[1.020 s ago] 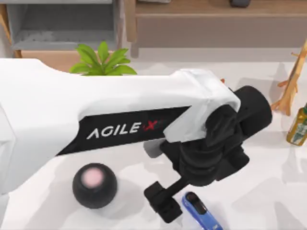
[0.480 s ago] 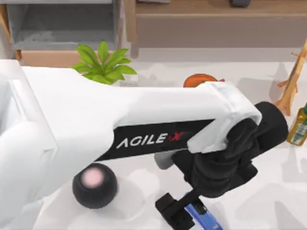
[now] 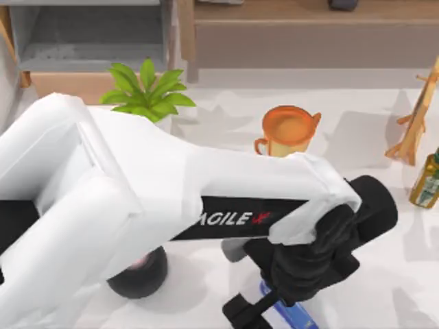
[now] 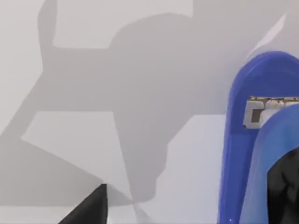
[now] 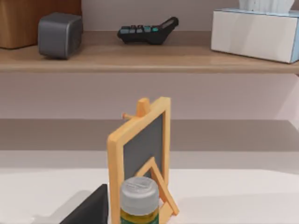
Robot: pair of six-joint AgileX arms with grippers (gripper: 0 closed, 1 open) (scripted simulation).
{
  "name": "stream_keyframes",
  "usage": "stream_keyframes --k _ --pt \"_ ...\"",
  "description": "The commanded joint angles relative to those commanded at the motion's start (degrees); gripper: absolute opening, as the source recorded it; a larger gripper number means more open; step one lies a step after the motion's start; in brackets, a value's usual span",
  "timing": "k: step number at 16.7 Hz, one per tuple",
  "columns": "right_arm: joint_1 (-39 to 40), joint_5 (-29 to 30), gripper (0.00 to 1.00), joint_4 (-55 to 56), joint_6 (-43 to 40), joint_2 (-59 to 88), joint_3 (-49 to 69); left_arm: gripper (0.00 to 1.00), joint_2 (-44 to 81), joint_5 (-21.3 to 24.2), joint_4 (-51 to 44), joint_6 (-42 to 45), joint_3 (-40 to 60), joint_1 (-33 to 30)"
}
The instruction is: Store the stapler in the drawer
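The drawer (image 3: 82, 41) is standing pulled out at the tabletop's far left corner, its grey inside exposed behind the tan front panel. A plant (image 3: 147, 89) is sitting just in front of it. A black sphere (image 3: 140, 274) is lying near the front edge, left of centre, partly covered by the left arm.

The left arm is reaching across the tabletop (image 3: 226, 116) from the left side. The left gripper (image 3: 257, 312) is hanging at the front edge, directly over the stapler (image 3: 291, 314). Its fingers are straddling the far part of the stapler; whether they are spread or pinching it cannot be told. In the left wrist view the stapler (image 4: 261, 140) is lying flat on the white surface, its blue base and staple channel exposed.

An orange cup (image 3: 288, 129) is standing behind the arm, toward the far edge. A wooden stand (image 3: 415, 130) and a bottle (image 3: 426, 179) are occupying the right edge.

In the right wrist view, one dark finger (image 5: 91, 207) of the right gripper is facing a small easel board (image 5: 140, 154) and the bottle (image 5: 139, 200), with a shelf (image 5: 149, 58) beyond.
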Motion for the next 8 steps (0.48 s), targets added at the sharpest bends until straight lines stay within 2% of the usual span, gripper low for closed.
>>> stream_keyframes --k 2,8 --pt "0.0 0.0 1.0 0.0 0.0 0.0 0.0 1.0 0.0 0.0 0.0 0.0 0.0 0.0" --pt "0.0 0.0 1.0 0.0 0.0 0.0 0.0 0.55 0.0 0.0 0.0 0.0 0.0 0.0"
